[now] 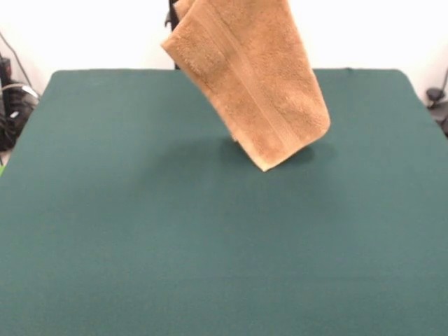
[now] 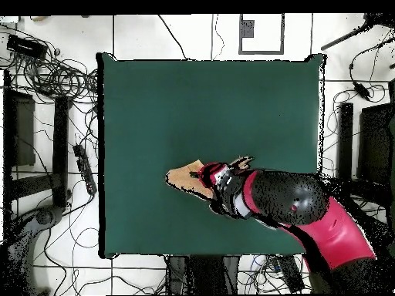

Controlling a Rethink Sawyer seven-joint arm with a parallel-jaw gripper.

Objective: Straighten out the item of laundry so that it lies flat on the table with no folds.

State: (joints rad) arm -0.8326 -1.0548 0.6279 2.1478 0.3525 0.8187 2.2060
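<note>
Green cloth covers the table, whose near half lies bare in the front view; farther back, the towel hangs in the air above the table's middle, tilted, its lowest corner pointing down and just clear of the cloth over a faint shadow; one paler band runs slantwise down it; its top passes out of the picture. From overhead, the arm reaches across the table from the robot's side, covering most of the towel; the gripper sits at the towel's top, and whether it is closed cannot be told.
</note>
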